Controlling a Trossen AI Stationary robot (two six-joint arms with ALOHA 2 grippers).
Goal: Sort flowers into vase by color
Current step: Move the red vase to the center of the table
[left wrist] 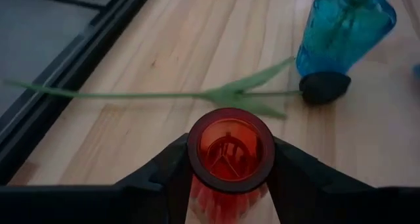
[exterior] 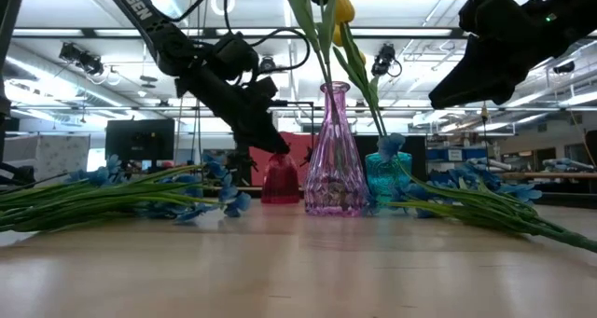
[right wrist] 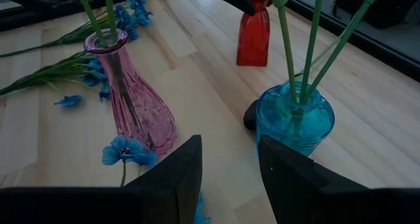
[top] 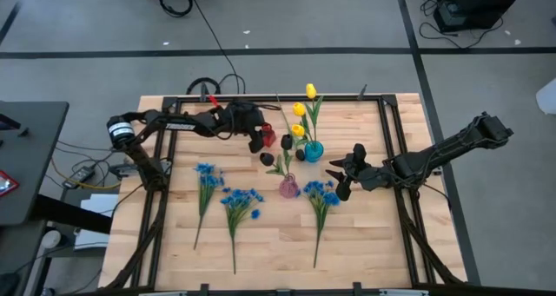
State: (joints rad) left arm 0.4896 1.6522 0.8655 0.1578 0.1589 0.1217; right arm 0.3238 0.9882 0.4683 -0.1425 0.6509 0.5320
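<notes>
Left tool [left wrist: 230, 159] clamped on neck of red vase [left wrist: 230, 152], far side of bench [top: 261, 244]. Glass: rigid, slick, likely brittle; neck best hold. Dark tulip [left wrist: 325, 87] lies beside blue vase [left wrist: 344, 27]; stem thin, floppy, light. Right tool [right wrist: 230, 168] part open, empty.

Your overhead view is evenly lit and bright; the wooden surface [top: 261, 244] shows only faint, soft shadows under the flowers. At table height you look into rows of ceiling lights [exterior: 84, 34], so both arms read as dark silhouettes and the near surface blurs into a pale band. The pink vase [exterior: 335, 150] glows with backlight. At the left wrist, the red vase [left wrist: 230, 152] rim is soft, the fingers [left wrist: 164, 178] nearly black. Your right wrist picture is dim, with mild glare on the blue vase [right wrist: 295, 122].
</notes>
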